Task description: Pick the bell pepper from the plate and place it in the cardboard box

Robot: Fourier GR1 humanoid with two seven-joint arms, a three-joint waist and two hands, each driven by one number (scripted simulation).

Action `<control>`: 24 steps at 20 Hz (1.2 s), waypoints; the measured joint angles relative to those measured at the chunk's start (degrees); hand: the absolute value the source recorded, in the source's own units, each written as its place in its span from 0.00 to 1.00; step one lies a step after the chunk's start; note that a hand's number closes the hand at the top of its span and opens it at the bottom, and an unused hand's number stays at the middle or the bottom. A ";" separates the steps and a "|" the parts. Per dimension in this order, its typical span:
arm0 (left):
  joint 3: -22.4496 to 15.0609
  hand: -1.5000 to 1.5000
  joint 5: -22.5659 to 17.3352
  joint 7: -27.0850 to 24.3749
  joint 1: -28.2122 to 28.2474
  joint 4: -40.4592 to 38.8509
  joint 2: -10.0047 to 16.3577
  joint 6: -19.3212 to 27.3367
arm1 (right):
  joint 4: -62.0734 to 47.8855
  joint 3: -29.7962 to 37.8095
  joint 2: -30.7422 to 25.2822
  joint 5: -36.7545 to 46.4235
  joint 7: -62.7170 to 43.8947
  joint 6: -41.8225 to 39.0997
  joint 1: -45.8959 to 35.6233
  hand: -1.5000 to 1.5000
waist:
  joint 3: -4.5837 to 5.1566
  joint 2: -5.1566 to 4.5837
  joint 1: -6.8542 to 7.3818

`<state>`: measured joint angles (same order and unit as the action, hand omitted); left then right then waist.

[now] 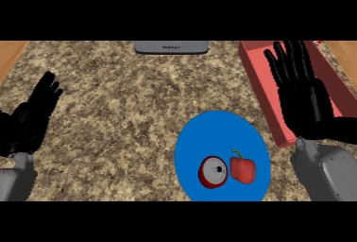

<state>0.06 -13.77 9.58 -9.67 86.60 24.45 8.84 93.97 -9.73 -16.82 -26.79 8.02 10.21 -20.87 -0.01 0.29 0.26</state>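
1. The bell pepper (242,170) lies on the near part of the blue plate (209,127), stem pointing far.
2. A round red thing with a white face (213,172) sits just left of the pepper, touching or nearly touching it.
3. The red box (259,71) stands right of the plate, reaching to the far edge.
4. The right hand (307,104) is over the box, fingers straight and slightly spread, holding nothing.
5. The left hand (35,113) rests at the left edge, fingers straight, empty.
6. A grey object (171,47) sits at the far middle of the speckled counter (125,104).
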 measured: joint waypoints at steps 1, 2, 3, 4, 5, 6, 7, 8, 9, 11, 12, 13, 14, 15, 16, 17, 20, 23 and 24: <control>0.08 0.50 0.31 -1.04 -0.37 -0.88 0.01 -0.59 | 1.76 0.34 -0.81 0.57 -0.54 0.37 0.81 0.00 | 0.00 -0.05 -0.26; -0.27 0.50 0.84 -1.74 -0.28 -0.35 0.27 -1.03 | 3.98 0.70 -2.10 1.50 -0.94 0.97 2.06 0.00 | 0.02 0.06 -0.72; -0.64 0.50 1.58 -2.71 -0.25 0.18 0.88 -1.65 | 5.83 1.50 -3.70 2.66 -1.25 1.74 2.78 0.00 | 0.05 0.21 -1.28; -1.15 0.50 2.43 -3.73 -0.24 0.56 1.52 -2.33 | 7.66 2.43 -5.67 3.86 -1.72 2.32 3.53 0.00 | 0.08 0.42 -2.10; -1.81 0.50 3.31 -4.78 -0.20 1.05 2.10 -3.04 | 9.46 3.65 -7.74 5.15 -2.07 2.98 4.07 0.00 | 0.12 0.68 -3.04; -2.52 0.50 4.35 -5.88 -0.18 1.67 2.82 -3.74 | 11.07 4.97 -9.94 6.62 -2.37 3.61 4.66 0.00 | 0.16 0.98 -4.01; -2.97 0.50 4.82 -6.36 -0.18 2.09 3.25 -4.27 | 11.04 5.35 -13.40 9.62 -3.14 3.53 5.96 0.00 | 0.33 1.19 -5.17; -3.66 0.50 5.38 -7.03 -0.09 2.52 3.43 -4.79 | 11.27 6.01 -16.15 12.07 -3.84 3.82 7.66 0.00 | 0.35 1.21 -5.85; -4.20 0.50 5.77 -7.90 0.32 2.79 3.65 -5.46 | 12.32 6.53 -18.18 14.04 -4.21 4.17 10.12 0.00 | 0.32 1.21 -6.28; -5.52 0.50 6.84 -9.53 0.36 3.12 3.46 -6.25 | 15.45 7.84 -20.93 17.41 -3.36 4.91 15.58 0.00 | 0.22 0.99 -6.17; -6.07 0.50 7.09 -10.11 0.54 3.59 3.42 -6.76 | 17.06 8.16 -22.02 19.24 -2.41 5.04 18.43 0.00 | 0.17 0.89 -5.80; -6.46 0.50 7.13 -10.53 0.53 3.78 3.48 -7.50 | 18.79 8.85 -23.21 20.87 -1.50 5.09 20.95 0.00 | 0.13 0.79 -5.51; -6.70 0.50 7.39 -10.92 0.15 3.45 3.47 -7.85 | 20.00 9.18 -24.35 22.79 -0.21 4.94 23.44 0.00 | 0.12 0.67 -5.35; -6.93 0.50 7.63 -11.45 0.01 3.16 3.42 -8.22 | 21.26 9.36 -25.33 24.92 1.05 4.94 25.66 0.00 | 0.09 0.57 -5.06; -7.23 0.50 7.84 -12.17 0.35 3.15 3.26 -8.51 | 22.67 9.20 -26.06 27.32 1.98 5.17 27.97 0.00 | 0.09 0.50 -4.68; -7.96 0.50 8.34 -12.27 0.44 3.44 2.84 -8.52 | 24.01 8.93 -26.93 29.92 2.46 5.41 29.80 0.00 | 0.08 0.44 -4.33; -8.29 0.50 8.84 -13.20 0.08 3.32 2.55 -9.25 | 28.83 9.35 -29.49 35.99 2.05 5.31 35.19 0.00 | 0.09 0.27 -3.43; -8.61 0.50 9.37 -13.69 -0.50 2.66 2.13 -9.67 | 33.55 7.96 -32.45 42.76 -2.69 3.78 39.31 0.00 | 0.14 0.13 -2.81; -8.65 0.50 9.47 -13.52 -0.66 2.65 2.03 -9.68 | 35.00 7.34 -33.65 45.02 -4.83 2.82 40.49 0.00 | 0.17 0.10 -2.65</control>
<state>-8.59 -4.30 -3.94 -10.33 89.24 26.48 -0.85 128.97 -2.39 -50.47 18.23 3.18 13.03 19.62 0.16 0.39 -2.39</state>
